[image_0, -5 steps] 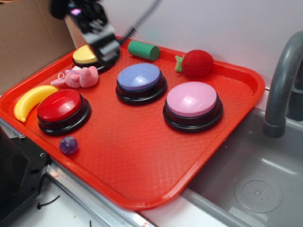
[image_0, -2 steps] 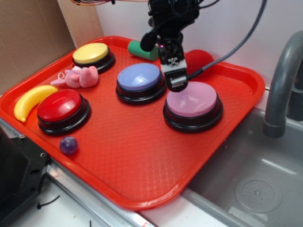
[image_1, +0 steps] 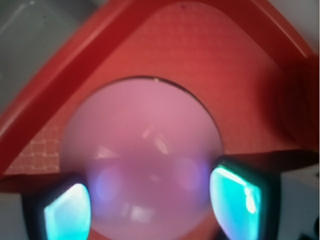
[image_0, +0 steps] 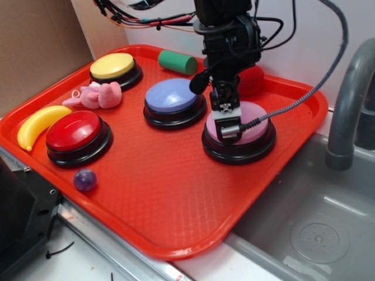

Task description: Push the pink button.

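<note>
The pink button [image_0: 258,119], a light-pink dome on a black base, sits at the right of the red tray [image_0: 170,199]. My gripper [image_0: 227,130] is right on top of the dome, pointing down, its tip at or touching the surface. In the wrist view the pink button [image_1: 142,150] fills the middle and my gripper [image_1: 150,205] is open. Its two teal-lit fingers [image_1: 235,195] stand apart over the dome's near half with nothing held between them.
On the tray are also a blue-lavender button [image_0: 171,95], a yellow button [image_0: 112,65], a red button [image_0: 73,130], a banana [image_0: 41,124], a pink plush [image_0: 99,95], a green cylinder [image_0: 177,62], a strawberry [image_0: 253,81] and a purple ball [image_0: 85,180]. A sink [image_0: 316,228] and faucet [image_0: 351,99] lie to the right.
My gripper came from over the yellow button at the back left, across the tray to the right, and has dropped onto the pink button's dome.
</note>
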Robot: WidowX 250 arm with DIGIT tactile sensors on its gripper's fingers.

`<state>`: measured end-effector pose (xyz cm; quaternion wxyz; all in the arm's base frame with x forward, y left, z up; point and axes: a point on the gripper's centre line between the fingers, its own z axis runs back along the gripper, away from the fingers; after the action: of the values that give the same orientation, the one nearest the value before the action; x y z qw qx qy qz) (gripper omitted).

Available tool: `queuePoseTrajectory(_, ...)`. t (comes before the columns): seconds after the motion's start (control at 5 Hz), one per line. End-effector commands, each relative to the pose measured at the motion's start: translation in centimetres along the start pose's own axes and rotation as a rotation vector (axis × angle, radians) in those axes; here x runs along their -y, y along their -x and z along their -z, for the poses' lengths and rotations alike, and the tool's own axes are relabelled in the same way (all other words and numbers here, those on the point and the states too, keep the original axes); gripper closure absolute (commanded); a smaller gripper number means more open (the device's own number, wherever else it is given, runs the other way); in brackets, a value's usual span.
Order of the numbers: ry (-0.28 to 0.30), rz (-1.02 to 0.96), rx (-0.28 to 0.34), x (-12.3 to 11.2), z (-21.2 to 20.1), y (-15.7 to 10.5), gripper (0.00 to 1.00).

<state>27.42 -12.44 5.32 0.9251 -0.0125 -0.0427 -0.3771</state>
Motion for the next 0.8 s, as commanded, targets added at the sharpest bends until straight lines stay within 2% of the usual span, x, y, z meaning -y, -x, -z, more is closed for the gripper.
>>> queuePoseTrajectory(0.0,-0.021,-0.010,-0.020,1.2,-1.3,0.8,0.00)
queuePoseTrajectory(0.2,0.021,-0.054,-0.038,1.0,-4.0,1.4,0.00)
queuePoseTrajectory(0.4,-0.017,-0.084,-0.076,1.2,-4.8,1.5,0.00)
queuePoseTrajectory(0.6,0.008,-0.089,-0.038,1.8,-5.4,1.9,0.00)
